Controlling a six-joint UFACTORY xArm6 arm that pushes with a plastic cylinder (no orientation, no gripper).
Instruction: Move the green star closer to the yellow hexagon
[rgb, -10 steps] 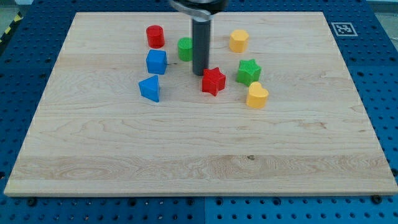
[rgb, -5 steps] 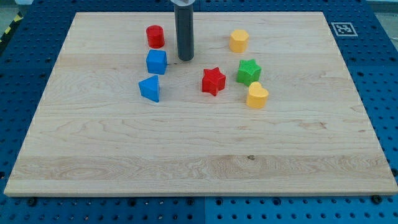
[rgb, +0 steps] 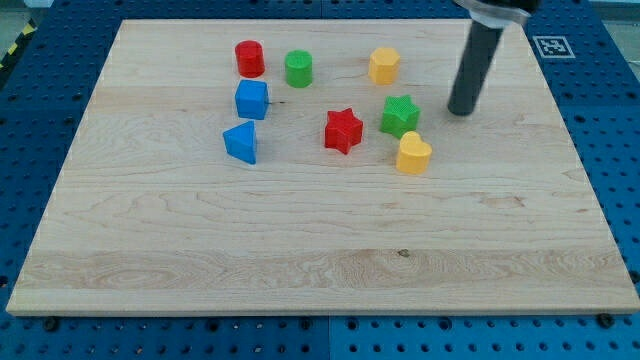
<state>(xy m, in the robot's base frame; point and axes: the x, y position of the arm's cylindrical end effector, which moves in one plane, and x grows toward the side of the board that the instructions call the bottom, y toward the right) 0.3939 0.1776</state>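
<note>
While my tip (rgb: 461, 112) rests on the wooden board (rgb: 300, 250), the green star (rgb: 399, 116) sits near, to its view's left, not touching (a bare rod, no fingers to open or close). Up-left of the tip stands the yellow hexagon (rgb: 383, 65).

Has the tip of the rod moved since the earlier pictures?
Yes. My tip went toward the view's right, from left of the red star to right of the green star.

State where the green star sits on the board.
The green star sits right of centre near the view's top, between yellow hexagon and yellow heart.
</note>
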